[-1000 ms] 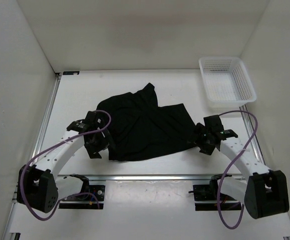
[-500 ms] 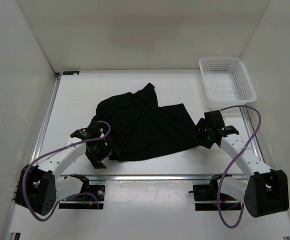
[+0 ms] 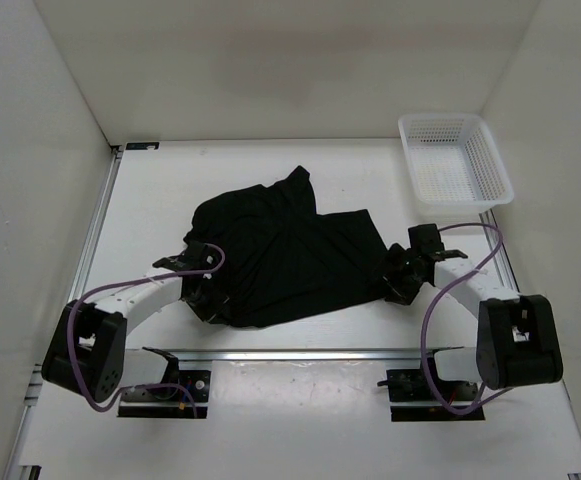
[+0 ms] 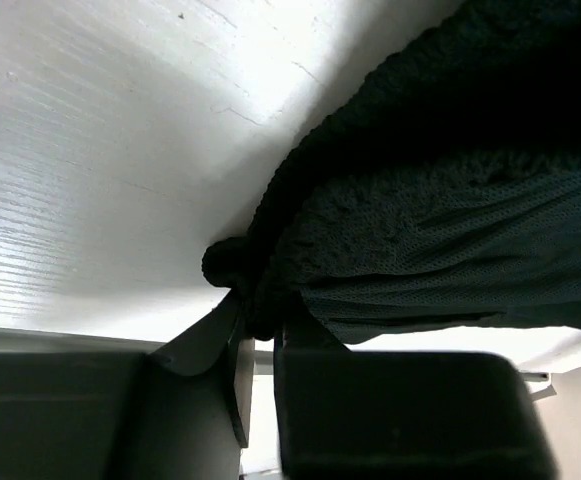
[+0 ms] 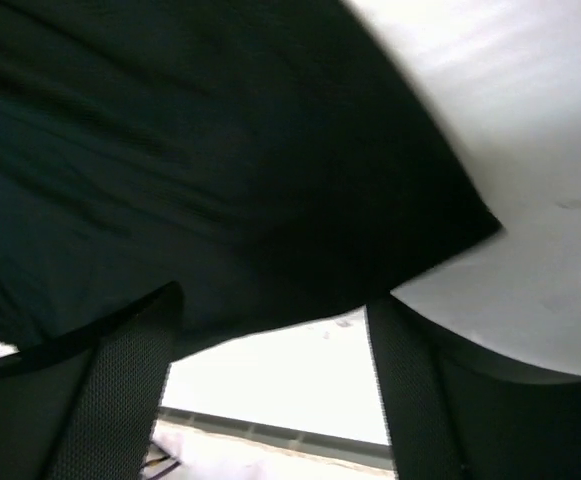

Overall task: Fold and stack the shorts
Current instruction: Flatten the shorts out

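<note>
White arms (image 3: 140, 297), bulky black bases (image 3: 518, 342), looping purple cables (image 3: 423, 340), black right gripper (image 5: 270, 300), textured pads (image 5: 120, 390)

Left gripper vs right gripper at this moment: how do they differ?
The left gripper has its jaws nearly closed, pinching a bunched edge of the shorts; the right gripper has its jaws wide apart, nothing pinched.
The left gripper is at the shorts' near-left corner; the right gripper is at their right edge, nearer the basket.
Shared: both sit low at the cloth's edge.

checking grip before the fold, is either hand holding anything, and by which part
Left hand pinches the shorts at their near-left edge; right hand is open.
</note>
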{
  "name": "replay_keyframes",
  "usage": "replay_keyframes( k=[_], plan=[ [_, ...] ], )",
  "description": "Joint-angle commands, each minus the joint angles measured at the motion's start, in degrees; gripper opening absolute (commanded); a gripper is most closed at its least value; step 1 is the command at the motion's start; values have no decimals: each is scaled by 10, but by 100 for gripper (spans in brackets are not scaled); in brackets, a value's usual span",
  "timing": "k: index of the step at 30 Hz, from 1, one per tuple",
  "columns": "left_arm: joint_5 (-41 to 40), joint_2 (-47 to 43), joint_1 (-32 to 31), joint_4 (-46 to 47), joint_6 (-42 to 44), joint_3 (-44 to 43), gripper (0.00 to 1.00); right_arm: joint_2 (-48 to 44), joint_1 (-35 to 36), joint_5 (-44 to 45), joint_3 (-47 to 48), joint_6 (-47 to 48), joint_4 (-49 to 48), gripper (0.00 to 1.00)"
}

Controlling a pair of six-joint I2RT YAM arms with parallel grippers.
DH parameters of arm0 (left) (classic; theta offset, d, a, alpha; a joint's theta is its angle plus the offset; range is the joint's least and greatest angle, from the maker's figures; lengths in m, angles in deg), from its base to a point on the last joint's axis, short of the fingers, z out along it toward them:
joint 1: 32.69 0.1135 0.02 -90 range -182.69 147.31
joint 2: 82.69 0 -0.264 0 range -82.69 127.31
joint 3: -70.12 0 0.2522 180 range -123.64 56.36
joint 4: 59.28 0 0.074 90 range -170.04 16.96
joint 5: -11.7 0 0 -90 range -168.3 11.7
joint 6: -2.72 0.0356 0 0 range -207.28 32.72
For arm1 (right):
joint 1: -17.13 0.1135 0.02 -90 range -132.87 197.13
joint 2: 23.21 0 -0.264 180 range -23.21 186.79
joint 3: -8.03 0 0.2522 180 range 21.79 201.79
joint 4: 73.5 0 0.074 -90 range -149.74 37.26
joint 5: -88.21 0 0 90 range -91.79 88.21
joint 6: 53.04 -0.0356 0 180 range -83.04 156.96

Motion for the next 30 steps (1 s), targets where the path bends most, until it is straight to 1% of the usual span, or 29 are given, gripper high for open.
replay_keyframes(
  k=[1,2,3,4,5,6,8,10,11,12,14,15,16,17,18,19,20,21,22,23,24,25,26,27,29,30],
  plan=[
    [-16,-13,-2,14,3,-1,10,37,-1,-22,-8,-5,-39,77],
    [-16,-22,-2,14,3,5,10,43,-1,-22,-2,-5,-47,73],
    [-10,-42,-2,14,3,5,10,55,-1,-17,-2,-10,-47,63],
    [-10,-52,-2,9,3,5,10,61,-1,-17,-2,-10,-54,54],
    [-10,-62,-2,8,3,-1,10,66,-1,-11,4,-10,-54,42],
    [-10,-77,4,-1,3,-7,10,73,-1,-11,4,-10,-54,17],
    [-16,-82,11,-18,3,-28,10,74,-1,-11,19,-16,-49,1],
    [-36,-82,16,-50,35,-81,10,66,-1,6,41,-16,-40,1],
    [-36,-73,36,-58,48,-104,10,58,-1,15,55,-16,-28,1],
    [-45,-62,46,-72,80,-160,10,52,-1,23,71,-8,-22,1],
    [-53,-3,67,-88,118,-235,10,65,-1,30,145,8,-15,1],
    [-53,25,88,-100,161,-334,10,77,-8,37,180,13,-3,1],
    [-61,86,96,-140,179,-394,10,90,-16,32,220,19,6,1],
    [-71,117,103,-164,196,-458,10,123,-16,32,317,31,18,1],
    [-86,147,108,-189,219,-594,10,140,-22,26,372,38,49,1],
    [-108,171,115,-212,231,-665,10,153,-22,26,426,44,65,1],
    [-113,214,122,-253,241,-731,10,175,-29,20,524,52,90,1],
    [-118,230,122,-269,252,-844,10,181,-29,20,565,52,99,1],
    [-125,239,128,-279,257,-891,10,181,-29,20,597,61,105,1],
    [-125,245,128,-284,257,-925,10,176,-29,20,633,70,105,1],
    [-130,245,134,-279,257,-946,10,168,-29,20,638,70,105,1],
    [-130,236,134,-279,262,-965,10,143,-29,20,638,78,105,1],
    [-117,213,134,-269,267,-959,10,127,-29,20,607,78,105,1],
    [-117,198,134,-262,268,-947,10,109,-29,20,581,83,105,1],
    [-90,162,134,-236,268,-865,10,43,-29,39,515,83,83,1],
    [-89,120,134,-225,268,-827,10,19,-29,45,438,83,77,1]
  ],
)
